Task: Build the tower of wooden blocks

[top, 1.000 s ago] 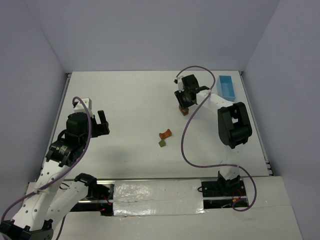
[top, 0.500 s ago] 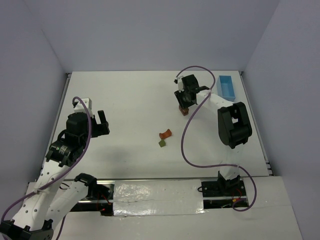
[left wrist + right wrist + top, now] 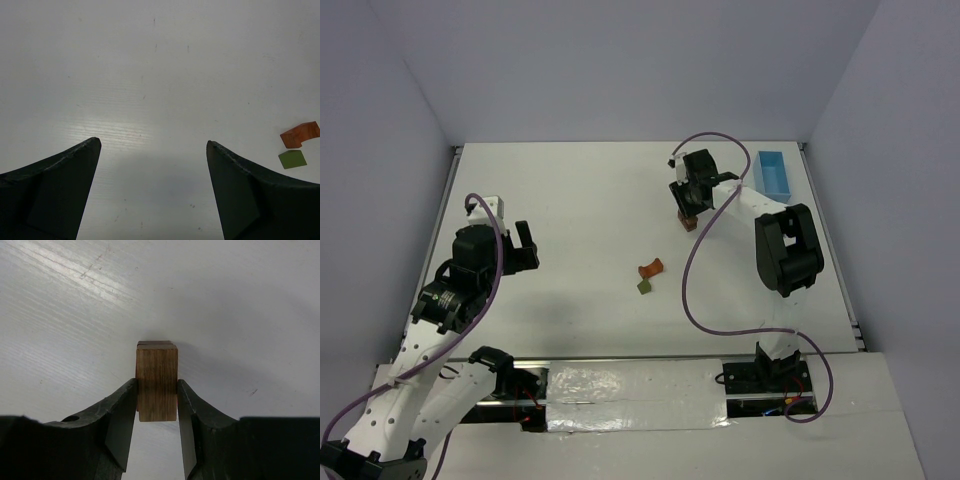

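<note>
No visible movement since a second back, in either arm or in any block. Probably a pause at the placing step, not a fresh move.

Right gripper: closed to block width on a tan block, fingers pressed flat to both its sides. Just behind and beneath it, a sliver of dark red block, edges nearly in line. Hard to tell whether touching yet or a hair apart.

Wood block tower so far: those two pieces only, out on the far right part of the table, near the blue tray but apart from it.

Left gripper: spread wide, nothing between the fingers, hovering over bare table on the left, well apart from the stack.

Waiting near the middle: an orange block and a green block, just beside each other, lying flat, untouched.

Meaning for the task: roughly halfway, with two pieces still to stack. Next, by judgement: ease the right fingers open without nudging the tan piece, then lift straight up. Risk: a sideways drag on release, enough to topple so small a stack.
</note>
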Robot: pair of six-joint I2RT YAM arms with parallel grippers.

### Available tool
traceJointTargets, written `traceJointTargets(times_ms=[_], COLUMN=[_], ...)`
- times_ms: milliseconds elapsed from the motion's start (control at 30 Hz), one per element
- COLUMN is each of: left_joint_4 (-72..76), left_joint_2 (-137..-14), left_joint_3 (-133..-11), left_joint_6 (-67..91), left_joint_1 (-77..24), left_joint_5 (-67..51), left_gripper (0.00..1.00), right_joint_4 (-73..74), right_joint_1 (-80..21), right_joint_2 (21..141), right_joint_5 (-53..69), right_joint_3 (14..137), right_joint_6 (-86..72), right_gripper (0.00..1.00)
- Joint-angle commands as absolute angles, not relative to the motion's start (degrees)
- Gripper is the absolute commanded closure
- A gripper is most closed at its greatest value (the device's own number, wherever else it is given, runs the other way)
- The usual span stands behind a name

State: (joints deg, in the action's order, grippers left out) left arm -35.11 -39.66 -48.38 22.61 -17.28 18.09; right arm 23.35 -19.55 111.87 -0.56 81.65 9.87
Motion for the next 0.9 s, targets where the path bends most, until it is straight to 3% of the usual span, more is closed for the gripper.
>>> traceJointTargets(times_ms=[0,467,867], left_joint_4=[-32.96,-32.87,-32.87], left_joint_2=[-39.55,-39.81,-39.73], left_joint_3=[-48.78,-48.78,-48.78], left_joint_6=[21.89,21.97,21.97], left_joint_1=[-16.96,-16.96,-16.96], left_joint_5=[17.75,17.84,17.84], left_gripper=[0.00,0.01,0.00], right_joint_4=[23.55,24.17,25.75], right_joint_1=[-20.13,-20.13,-20.13], right_joint_2=[111.80,111.62,110.66], right_joint_5=[1.05,0.71,0.44], right_joint_3=[83.67,83.85,84.64], right_joint_6=[9.58,9.05,9.23], right_gripper=[0.57,0.57,0.42])
